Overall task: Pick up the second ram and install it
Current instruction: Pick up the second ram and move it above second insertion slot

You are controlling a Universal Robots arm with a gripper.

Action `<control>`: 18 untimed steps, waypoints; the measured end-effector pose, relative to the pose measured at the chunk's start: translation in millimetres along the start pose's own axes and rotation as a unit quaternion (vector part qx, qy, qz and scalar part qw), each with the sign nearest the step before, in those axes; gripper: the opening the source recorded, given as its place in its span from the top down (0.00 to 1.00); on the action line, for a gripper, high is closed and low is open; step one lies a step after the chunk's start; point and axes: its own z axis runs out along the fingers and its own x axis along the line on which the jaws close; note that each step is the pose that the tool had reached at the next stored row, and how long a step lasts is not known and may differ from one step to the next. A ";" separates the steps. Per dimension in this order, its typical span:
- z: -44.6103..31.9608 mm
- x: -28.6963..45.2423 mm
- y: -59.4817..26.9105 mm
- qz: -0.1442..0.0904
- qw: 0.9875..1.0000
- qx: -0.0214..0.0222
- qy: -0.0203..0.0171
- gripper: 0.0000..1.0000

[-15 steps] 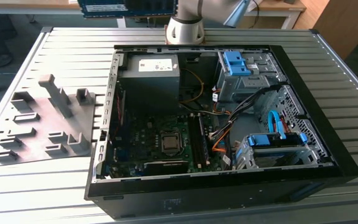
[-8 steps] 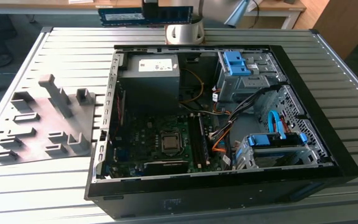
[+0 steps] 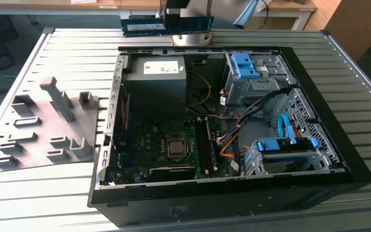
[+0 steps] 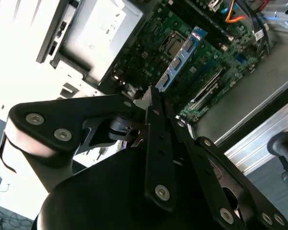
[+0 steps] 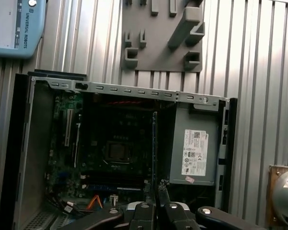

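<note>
Blue-green board, the second ram [image 3: 140, 25]: clamped between the closed fingers of my gripper [image 3: 172, 23], long side level, held in the air above the open computer case [image 3: 330, 145]. In the first wrist view I see the stick edge-on, clear of the motherboard [image 5: 115, 143]. Grey holder tray [image 3: 44, 130]: on the ribbed metal table [image 3: 44, 203], just beside the case at the exterior view's left.

The gripper [image 3: 173, 20] holds the second ram [image 3: 140, 25] above the open case [image 3: 237, 200].
</note>
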 end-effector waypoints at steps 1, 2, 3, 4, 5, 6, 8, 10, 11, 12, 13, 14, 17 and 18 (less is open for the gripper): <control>1.7 0.4 -2.5 0.000 1.000 0.000 0.000 0.86; 3.4 0.7 -4.6 0.000 1.000 0.000 0.000 0.86; 5.1 1.0 -6.5 0.000 1.000 0.000 0.000 0.86; 6.9 1.4 -8.7 0.000 1.000 0.000 0.000 0.86; 8.7 1.7 -10.8 0.000 1.000 0.000 0.000 0.86; 10.4 2.1 -12.9 0.000 1.000 0.000 0.000 0.86; 13.8 2.8 -17.1 0.000 1.000 0.000 0.000 0.86; 17.2 3.4 -21.4 0.000 1.000 0.000 0.000 0.86; 19.0 3.8 -23.5 0.000 1.000 0.000 0.000 0.86; 20.8 4.2 -25.7 0.000 1.000 0.000 0.000 0.86; 22.4 4.5 -27.8 0.000 1.000 0.000 0.000 0.86; 26.9 5.4 -33.3 0.000 1.000 0.000 0.000 0.86; 34.6 6.9 -42.5 0.000 1.000 0.000 0.000 0.86; 36.5 7.2 -44.7 0.000 1.000 0.000 0.000 0.86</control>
